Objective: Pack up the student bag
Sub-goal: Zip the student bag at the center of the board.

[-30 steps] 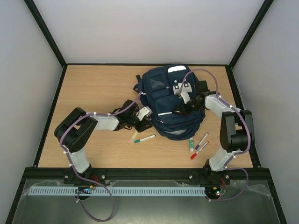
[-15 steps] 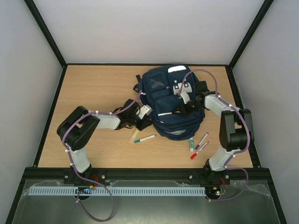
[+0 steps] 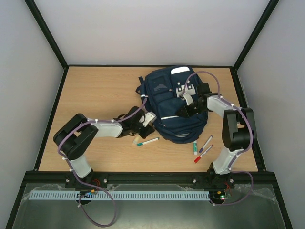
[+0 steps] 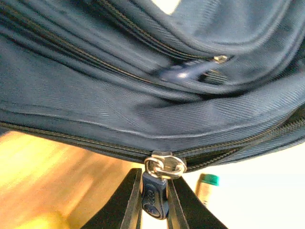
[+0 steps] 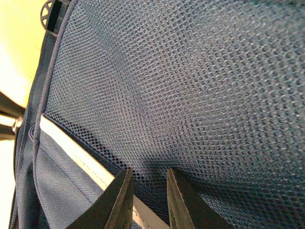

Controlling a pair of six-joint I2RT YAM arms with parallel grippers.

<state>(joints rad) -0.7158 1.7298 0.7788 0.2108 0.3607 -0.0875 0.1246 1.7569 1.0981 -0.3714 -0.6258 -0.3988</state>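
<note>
Overhead view: the student bag (image 3: 167,98) lies flat, front side up, on the wooden table (image 3: 95,90), right of centre and toward the far edge. Both arms reach in to its near half.

Left arm: the left gripper (image 3: 151,126) meets the bag's lower left edge. In the left wrist view its two dark fingers (image 4: 127,198) are clamped on the blue zipper pull (image 4: 155,202), which hangs from a metal slider (image 4: 164,166) on the lowest zip line. The navy fabric above is blurred.

Right arm: the right gripper (image 3: 182,112) rests on the bag's right side. In the right wrist view its fingers (image 5: 121,198) stand close together, with a narrow gap, against a blue mesh panel (image 5: 190,95) just above a white stripe (image 5: 81,157). Whether they pinch the mesh cannot be told.

Loose items: a green-capped marker (image 3: 147,141) lies on the table just beside the bag's near left corner. Three more pens (image 3: 202,148) lie near the near right corner, apart from the bag.
</note>
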